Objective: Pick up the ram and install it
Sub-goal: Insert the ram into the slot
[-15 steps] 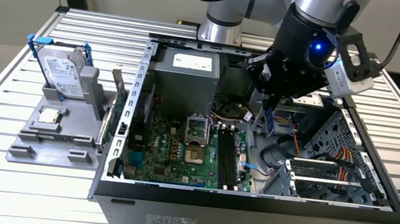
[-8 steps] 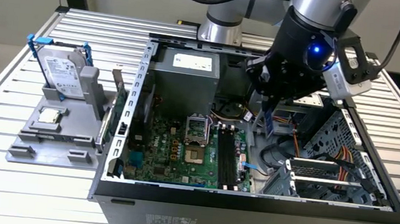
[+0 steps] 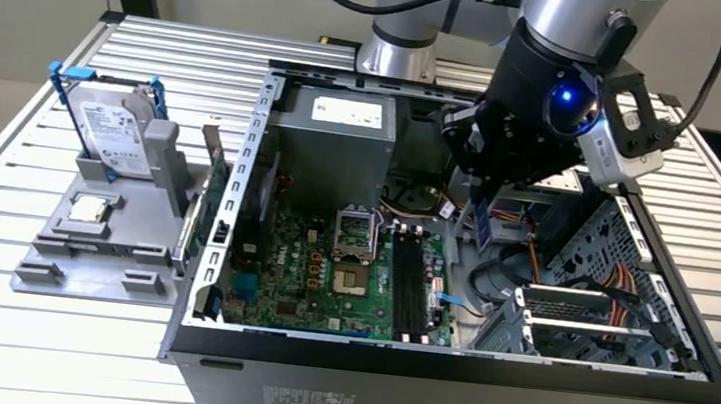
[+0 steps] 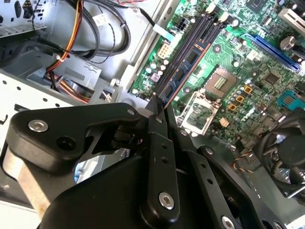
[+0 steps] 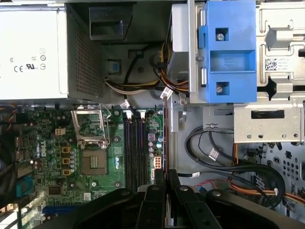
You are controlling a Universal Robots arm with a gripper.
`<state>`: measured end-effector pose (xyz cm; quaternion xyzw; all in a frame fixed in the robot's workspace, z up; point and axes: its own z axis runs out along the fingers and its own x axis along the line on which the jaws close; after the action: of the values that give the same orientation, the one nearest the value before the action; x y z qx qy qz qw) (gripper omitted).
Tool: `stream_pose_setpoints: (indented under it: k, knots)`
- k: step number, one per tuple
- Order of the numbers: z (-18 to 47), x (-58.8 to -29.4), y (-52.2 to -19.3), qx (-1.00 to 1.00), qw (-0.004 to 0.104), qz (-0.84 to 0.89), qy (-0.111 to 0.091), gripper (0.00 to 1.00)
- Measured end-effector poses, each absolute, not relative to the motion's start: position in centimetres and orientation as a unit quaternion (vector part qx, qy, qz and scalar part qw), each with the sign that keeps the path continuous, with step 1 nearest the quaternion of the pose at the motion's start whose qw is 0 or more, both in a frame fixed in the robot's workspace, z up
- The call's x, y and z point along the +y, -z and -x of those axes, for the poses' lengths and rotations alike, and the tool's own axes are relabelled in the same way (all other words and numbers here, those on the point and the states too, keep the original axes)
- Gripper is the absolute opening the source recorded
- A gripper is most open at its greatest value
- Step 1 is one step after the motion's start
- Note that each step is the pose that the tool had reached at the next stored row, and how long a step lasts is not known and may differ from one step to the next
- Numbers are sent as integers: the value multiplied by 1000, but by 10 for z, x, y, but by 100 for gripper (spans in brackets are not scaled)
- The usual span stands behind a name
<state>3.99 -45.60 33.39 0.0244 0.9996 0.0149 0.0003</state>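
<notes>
My gripper (image 3: 482,197) is shut on the ram (image 3: 478,225), a thin bluish stick hanging on edge below the fingers, inside the open computer case (image 3: 451,367). In the first wrist view the ram (image 4: 187,67) (image 5: 165,138) shows edge-on, in the second with its blue face at a slant, as a narrow strip running out from between the black fingers (image 4: 157,129) (image 5: 156,191). It hangs above the motherboard (image 3: 311,287), just to the exterior view's right of the long black ram slots (image 3: 408,287) (image 5: 135,148) (image 4: 202,31), and apart from them.
A grey power supply (image 3: 335,129) stands at the case's back, and cables (image 5: 219,162) lie beside the drive cage (image 3: 589,322). The processor socket (image 5: 93,162) is on the board. Outside, a hard drive (image 3: 113,136) and a processor chip (image 3: 92,206) rest on a grey stand.
</notes>
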Motion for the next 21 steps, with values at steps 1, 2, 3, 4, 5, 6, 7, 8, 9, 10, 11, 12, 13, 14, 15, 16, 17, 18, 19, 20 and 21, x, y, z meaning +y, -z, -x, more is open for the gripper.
stream_pose_setpoints:
  k: [1, 2, 3, 4, 5, 6, 7, 8, 9, 10, 11, 12, 13, 14, 15, 16, 17, 18, 19, 20, 21]
  knots:
    - [-40, -456, -333, 1000, 0, -24, -15, 0]
    - [-40, -456, -333, 1000, 0, -24, -15, 0]
    - [-40, -456, -332, 1000, 0, -24, -15, 0]
    - [-40, -456, -331, 1000, 0, -24, -15, 0]
    - [-40, -456, -331, 1000, 0, -24, -15, 0]
    - [-40, -456, -330, 1000, 0, -24, -15, 0]
    - [-40, -456, -329, 1000, 0, -24, -15, 0]
    - [-40, -456, -329, 1000, 0, -24, -15, 0]
    - [-40, -456, -328, 1000, 0, -24, -15, 0]
    - [-40, -456, -328, 1000, 0, -24, -14, 0]
    - [-40, -456, -328, 1000, 0, -24, -14, 0]
    - [-40, -456, -327, 1000, 0, -24, -14, 0]
    - [-40, -456, -327, 1000, 0, -24, -14, 0]
    - [-40, -456, -326, 1000, 0, -24, -14, 0]
    - [-40, -456, -326, 1000, 0, -24, -14, 0]
    - [-40, -456, -325, 1000, 0, -24, -14, 0]
    - [-40, -456, -325, 1000, 0, -24, -14, 0]
    - [-40, -456, -325, 1000, 0, -24, -14, 0]
    - [-40, -456, -325, 1000, 0, -24, -14, 0]
    - [-40, -456, -324, 1000, 0, -24, -14, 0]
    - [-40, -456, -324, 1000, 0, -24, -14, 0]
